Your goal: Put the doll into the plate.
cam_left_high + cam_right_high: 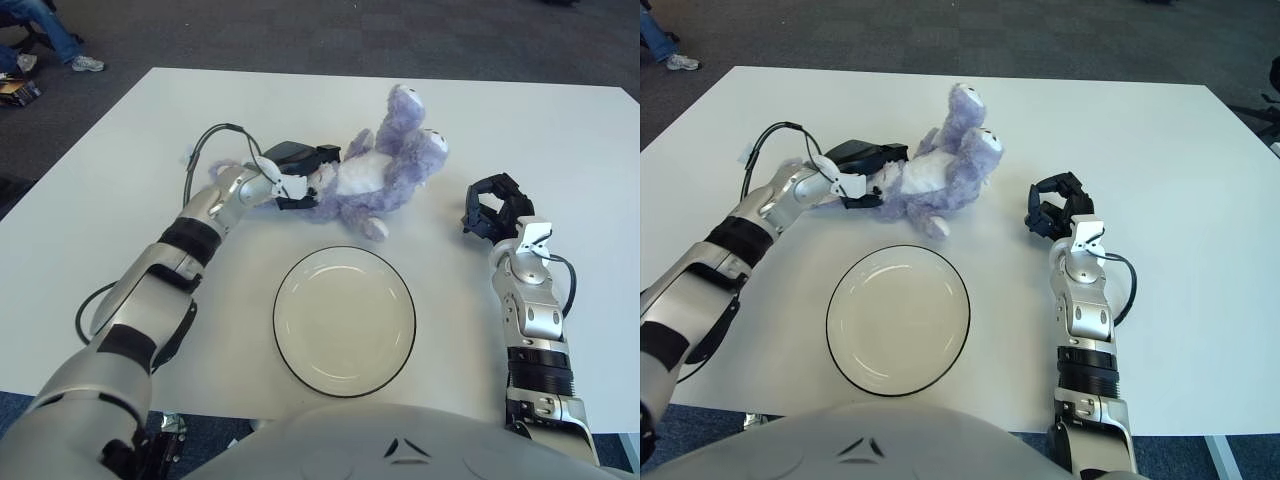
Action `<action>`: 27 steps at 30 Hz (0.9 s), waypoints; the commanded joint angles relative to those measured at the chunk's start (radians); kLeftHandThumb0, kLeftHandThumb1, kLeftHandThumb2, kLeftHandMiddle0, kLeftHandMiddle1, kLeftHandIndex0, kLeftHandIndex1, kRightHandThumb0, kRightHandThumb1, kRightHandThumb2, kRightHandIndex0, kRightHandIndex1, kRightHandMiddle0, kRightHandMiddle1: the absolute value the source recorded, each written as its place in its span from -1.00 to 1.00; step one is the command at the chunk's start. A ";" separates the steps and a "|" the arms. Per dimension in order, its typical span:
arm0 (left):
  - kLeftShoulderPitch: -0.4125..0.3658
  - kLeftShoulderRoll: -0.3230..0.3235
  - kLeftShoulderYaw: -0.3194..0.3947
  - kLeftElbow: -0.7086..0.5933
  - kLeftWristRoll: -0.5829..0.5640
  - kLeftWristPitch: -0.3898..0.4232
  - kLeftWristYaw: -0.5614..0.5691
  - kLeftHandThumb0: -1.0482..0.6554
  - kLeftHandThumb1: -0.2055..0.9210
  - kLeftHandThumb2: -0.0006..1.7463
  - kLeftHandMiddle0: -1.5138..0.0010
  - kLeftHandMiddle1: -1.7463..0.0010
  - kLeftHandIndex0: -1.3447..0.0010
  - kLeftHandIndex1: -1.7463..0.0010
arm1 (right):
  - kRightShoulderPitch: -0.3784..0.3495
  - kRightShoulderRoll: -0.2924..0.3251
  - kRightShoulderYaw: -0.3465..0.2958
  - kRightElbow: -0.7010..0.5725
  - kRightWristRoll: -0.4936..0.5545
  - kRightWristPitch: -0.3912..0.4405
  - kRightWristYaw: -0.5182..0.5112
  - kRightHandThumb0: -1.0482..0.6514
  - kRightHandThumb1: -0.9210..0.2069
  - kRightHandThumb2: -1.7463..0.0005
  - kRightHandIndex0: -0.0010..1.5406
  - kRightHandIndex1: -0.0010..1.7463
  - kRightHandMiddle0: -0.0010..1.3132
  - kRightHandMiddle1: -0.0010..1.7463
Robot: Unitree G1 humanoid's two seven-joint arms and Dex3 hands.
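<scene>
A purple plush doll (385, 165) with a white belly lies on its back on the white table, just beyond the plate. My left hand (300, 172) is shut on the doll's left end, its black fingers wrapped over the plush. The white plate (345, 320) with a dark rim sits near the table's front edge, below the doll, with nothing on it. My right hand (492, 210) shows to the right of the doll and plate, fingers curled, holding nothing.
The white table (120, 180) stretches wide to the left and right and far behind the doll. A black cable (205, 150) loops off my left wrist. Dark carpet and a seated person's legs (40, 25) lie beyond the far left corner.
</scene>
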 commanded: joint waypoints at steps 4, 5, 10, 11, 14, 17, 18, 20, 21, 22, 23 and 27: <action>0.051 0.035 0.079 -0.095 -0.039 0.002 -0.007 0.88 -0.44 0.80 -0.03 -1.00 -0.47 -1.00 | 0.018 -0.003 0.000 0.066 -0.003 0.038 0.003 -0.25 -0.37 -0.14 0.33 1.00 -0.36 1.00; 0.053 0.035 0.086 -0.099 -0.042 -0.002 -0.006 0.89 -0.44 0.80 -0.03 -1.00 -0.48 -1.00 | 0.016 -0.003 0.000 0.070 -0.004 0.036 0.003 -0.25 -0.37 -0.14 0.33 1.00 -0.36 1.00; 0.067 0.047 0.128 -0.139 -0.066 -0.028 0.001 0.89 -0.45 0.81 -0.04 -1.00 -0.52 -1.00 | 0.009 -0.004 0.002 0.083 -0.008 0.032 -0.002 -0.25 -0.37 -0.15 0.33 1.00 -0.36 1.00; 0.076 0.054 0.143 -0.167 -0.073 -0.033 0.003 0.89 -0.46 0.81 -0.04 -1.00 -0.52 -1.00 | 0.008 -0.004 0.002 0.084 -0.008 0.032 -0.002 -0.25 -0.37 -0.15 0.33 1.00 -0.36 1.00; 0.100 0.067 0.175 -0.227 -0.079 -0.046 0.014 0.90 -0.48 0.83 -0.06 -1.00 -0.55 -1.00 | 0.005 -0.004 0.002 0.088 -0.007 0.031 -0.003 -0.25 -0.36 -0.15 0.34 1.00 -0.36 1.00; 0.126 0.074 0.202 -0.275 -0.080 -0.066 0.028 0.91 -0.51 0.85 -0.08 -1.00 -0.56 -1.00 | 0.004 -0.004 0.003 0.092 -0.007 0.028 -0.002 -0.25 -0.36 -0.15 0.34 1.00 -0.36 1.00; 0.136 0.077 0.211 -0.293 -0.083 -0.072 0.030 0.91 -0.52 0.86 -0.09 -1.00 -0.57 -1.00 | 0.004 -0.004 0.003 0.092 -0.007 0.027 -0.002 -0.25 -0.36 -0.15 0.34 1.00 -0.36 1.00; 0.155 0.078 0.230 -0.321 -0.084 -0.092 0.046 0.92 -0.54 0.88 -0.10 -1.00 -0.58 -1.00 | 0.004 -0.004 0.003 0.093 -0.008 0.026 -0.002 -0.25 -0.36 -0.15 0.33 1.00 -0.36 1.00; 0.159 0.077 0.234 -0.326 -0.083 -0.096 0.050 0.93 -0.55 0.88 -0.11 -1.00 -0.59 -1.00 | 0.004 -0.005 0.003 0.094 -0.008 0.026 -0.002 -0.25 -0.36 -0.15 0.33 1.00 -0.36 1.00; 0.166 0.078 0.241 -0.336 -0.081 -0.105 0.057 0.93 -0.55 0.89 -0.11 -1.00 -0.59 -1.00 | 0.004 -0.005 0.004 0.094 -0.008 0.025 -0.002 -0.25 -0.36 -0.15 0.33 1.00 -0.36 1.00; 0.176 0.081 0.250 -0.350 -0.083 -0.118 0.061 0.93 -0.56 0.89 -0.11 -1.00 -0.59 -1.00 | 0.003 -0.005 0.004 0.095 -0.009 0.025 -0.003 -0.25 -0.36 -0.15 0.33 1.00 -0.36 1.00; 0.210 0.090 0.278 -0.396 -0.083 -0.148 0.070 0.94 -0.59 0.92 -0.14 -1.00 -0.61 -1.00 | 0.002 -0.005 0.006 0.096 -0.010 0.023 -0.005 -0.25 -0.37 -0.15 0.33 1.00 -0.36 1.00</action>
